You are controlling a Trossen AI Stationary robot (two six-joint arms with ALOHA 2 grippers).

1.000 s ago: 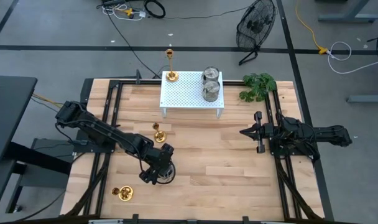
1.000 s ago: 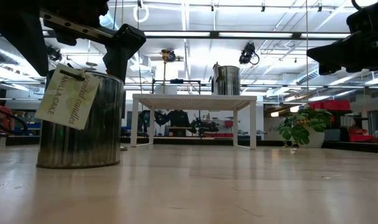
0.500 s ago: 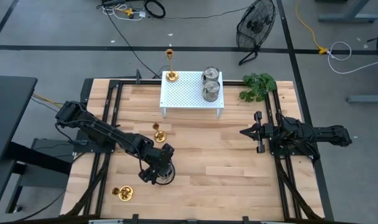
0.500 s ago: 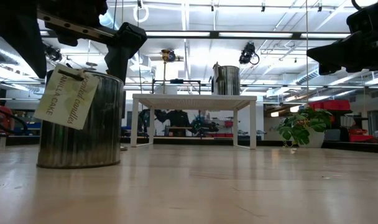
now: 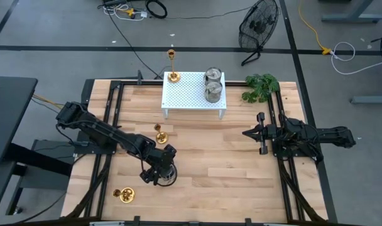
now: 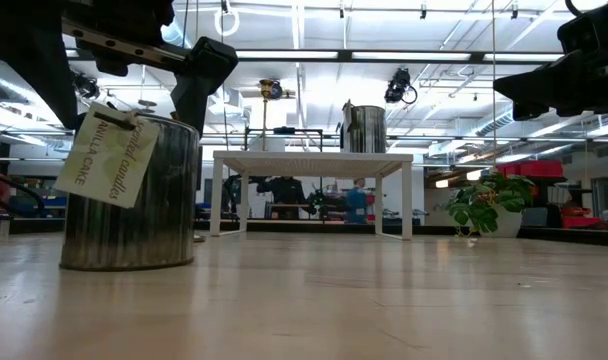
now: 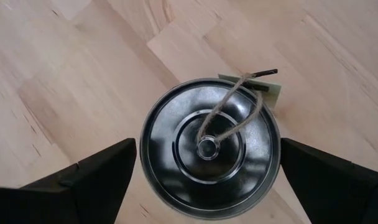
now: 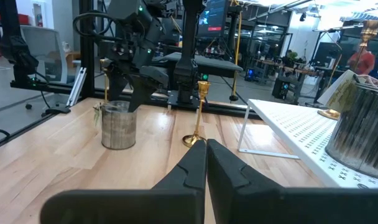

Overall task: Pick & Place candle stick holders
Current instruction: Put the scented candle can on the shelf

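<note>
Nothing much has shifted in the last second: the squat silver tin [image 5: 166, 174] sits on the table's near-left part, with the left gripper [image 5: 160, 169] hovering right over it, fingers spread wide on either side and not touching yet. From the left wrist view the tin [image 7: 209, 147] is a round, shiny can with a ringed lid, a twine loop and a paper tag [image 6: 107, 155].

My guess at the risk: smooth metal walls could slip or tip if the fingers close off-centre, and the twine or tag might snag.

Further out, two gold holders [image 5: 161, 134] [image 5: 124, 194] with slim stems are nearby on the wood, and another [image 5: 172, 66] plus two more silver cans [image 5: 213, 86] are on the white perforated rack [image 5: 185, 94]. Right gripper [image 5: 256, 132] waits pinched shut beside the leafy plant [image 5: 261, 86].
</note>
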